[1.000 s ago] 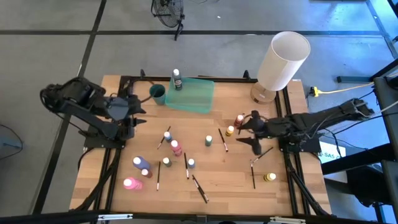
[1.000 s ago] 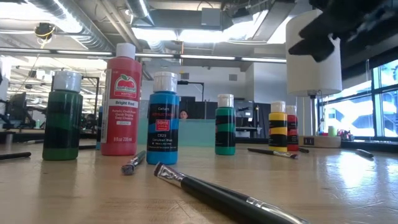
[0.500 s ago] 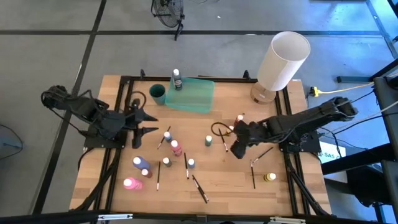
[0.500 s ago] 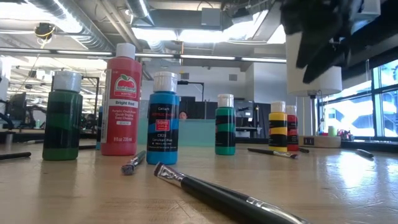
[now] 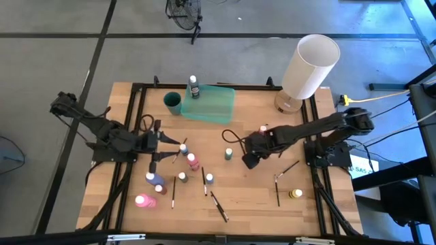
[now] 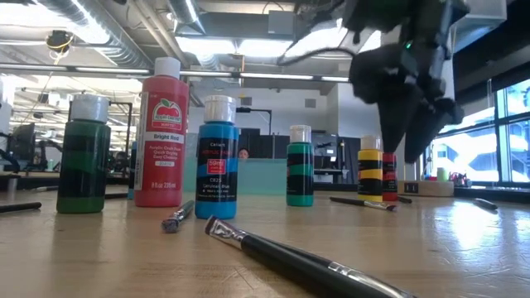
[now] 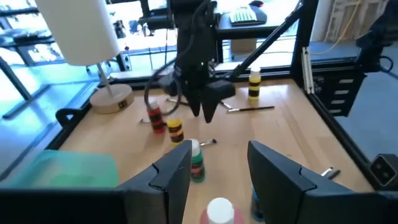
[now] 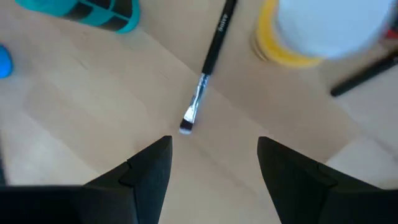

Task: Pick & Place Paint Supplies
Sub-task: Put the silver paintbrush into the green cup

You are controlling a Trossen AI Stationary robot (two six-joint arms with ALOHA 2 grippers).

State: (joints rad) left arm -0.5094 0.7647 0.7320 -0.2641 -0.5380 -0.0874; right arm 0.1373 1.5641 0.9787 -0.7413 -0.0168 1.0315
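Small white-capped paint bottles stand on the wooden table: blue [image 5: 184, 148], red [image 5: 193, 162], green [image 5: 228, 154], and several more at the near left [image 5: 151, 178]. Thin dark brushes [image 5: 219, 205] lie flat among them. My left gripper [image 5: 165, 148] is open and nearly level, just left of the blue and red bottles; a white cap [image 7: 217, 210] shows ahead of its fingers. My right gripper [image 8: 214, 158] is open and points down. It hovers over the bristle end of a brush [image 8: 208, 62], beside a yellow bottle [image 8: 323, 31].
A translucent green tray [image 5: 211, 105] with one bottle [image 5: 194, 87] and a teal cup [image 5: 173, 102] sit at the far edge. A tall white lamp [image 5: 310, 64] stands far right. Another yellow bottle [image 5: 295, 194] and a brush [image 5: 278, 187] lie near right.
My left gripper has come down and moved right toward the blue and red bottles, tipping up from a downward slant to nearly level. My right gripper has sunk, rolling and tipping until it points down over the brush. No bottle or brush has moved.
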